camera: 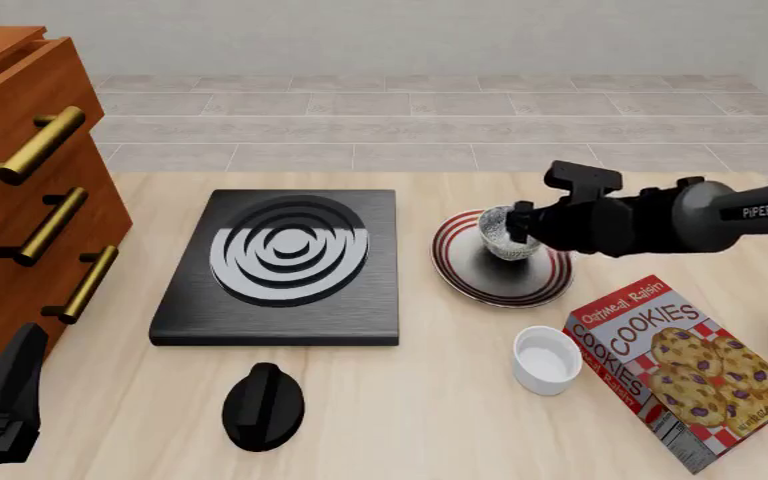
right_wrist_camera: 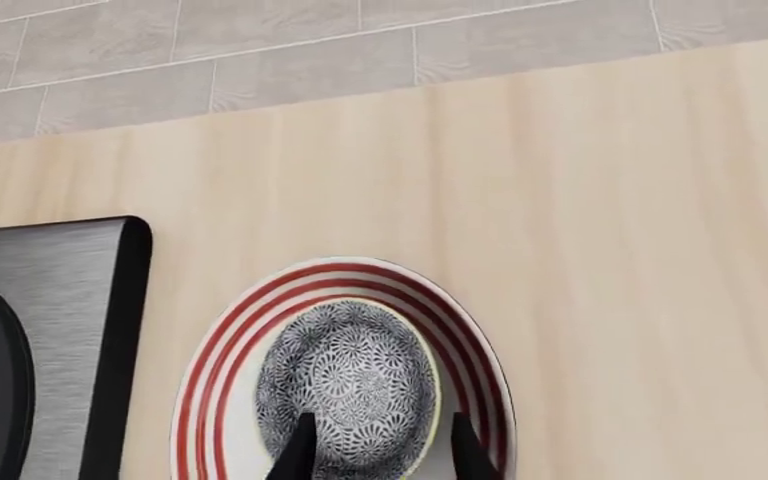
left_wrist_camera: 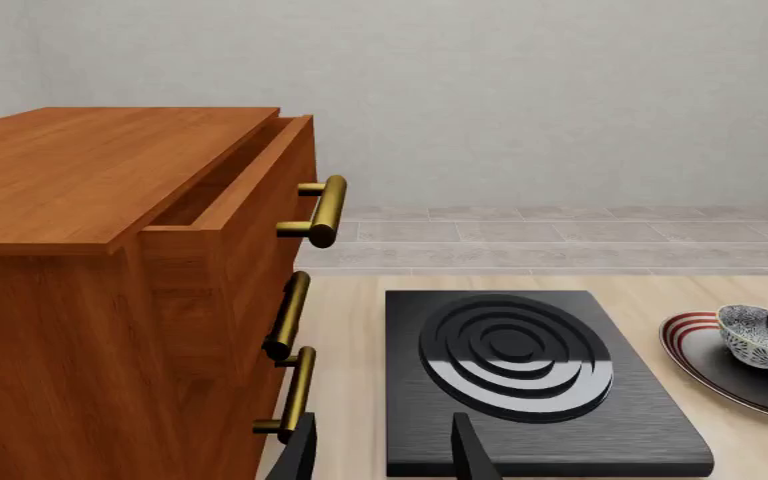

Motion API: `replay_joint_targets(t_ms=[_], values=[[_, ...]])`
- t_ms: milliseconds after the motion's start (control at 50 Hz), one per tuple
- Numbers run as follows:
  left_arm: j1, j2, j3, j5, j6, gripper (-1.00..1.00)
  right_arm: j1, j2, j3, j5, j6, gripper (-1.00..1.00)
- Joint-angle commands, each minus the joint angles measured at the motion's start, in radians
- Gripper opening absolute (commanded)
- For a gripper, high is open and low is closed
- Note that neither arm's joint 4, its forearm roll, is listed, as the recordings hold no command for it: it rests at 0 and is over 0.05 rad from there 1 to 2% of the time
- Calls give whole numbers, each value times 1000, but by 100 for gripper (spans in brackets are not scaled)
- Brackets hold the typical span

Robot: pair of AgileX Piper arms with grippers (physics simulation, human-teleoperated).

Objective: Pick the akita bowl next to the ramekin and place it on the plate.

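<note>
The akita bowl [right_wrist_camera: 345, 388] sits on the plate [right_wrist_camera: 478, 350], and the right gripper [right_wrist_camera: 375, 445] has its fingers around the bowl's rim, open and not grasping it. The left gripper [left_wrist_camera: 381, 450] is open, away from it.

I'm working in what reads as a simulated home kitchen. In front of me is a pale wooden countertop [camera: 424, 420], and on it sits a black stove [camera: 284, 265] slab with a ringed burner, its black knob [camera: 264, 405] lying loose nearby. A wooden drawer cabinet [camera: 17, 200] with brass bar handles stands at the left, its top drawer pulled slightly open. Tableware and groceries are about: a red-ringed plate [camera: 471, 285], a white ramekin [camera: 547, 358], patterned bowls, and a box of oatmeal raisin cookies [camera: 678, 370]. Beyond the counter lie grey floor tiles [camera: 424, 110] and a plain wall.
</note>
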Motion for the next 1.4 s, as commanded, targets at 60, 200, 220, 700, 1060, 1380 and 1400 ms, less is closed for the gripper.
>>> replay_joint_targets(t_ms=[60, 200, 220, 700, 1060, 1380, 1400], values=[[0, 0, 0, 0, 0, 100, 2, -58, 30, 13, -3, 100], [0, 0, 0, 0, 0, 100, 0, -83, 43, 22, -8, 100], [0, 0, 0, 0, 0, 100, -3, -95, 43, 32, -13, 100], [0, 0, 0, 0, 0, 100, -19, -173, 67, 75, -40, 100], [0, 0, 0, 0, 0, 100, -29, -265, 87, 125, -53, 100], [0, 0, 0, 0, 0, 100, -41, -325, 97, 166, -67, 100], [0, 0, 0, 0, 0, 100, -41, -331, 95, 173, -68, 100]])
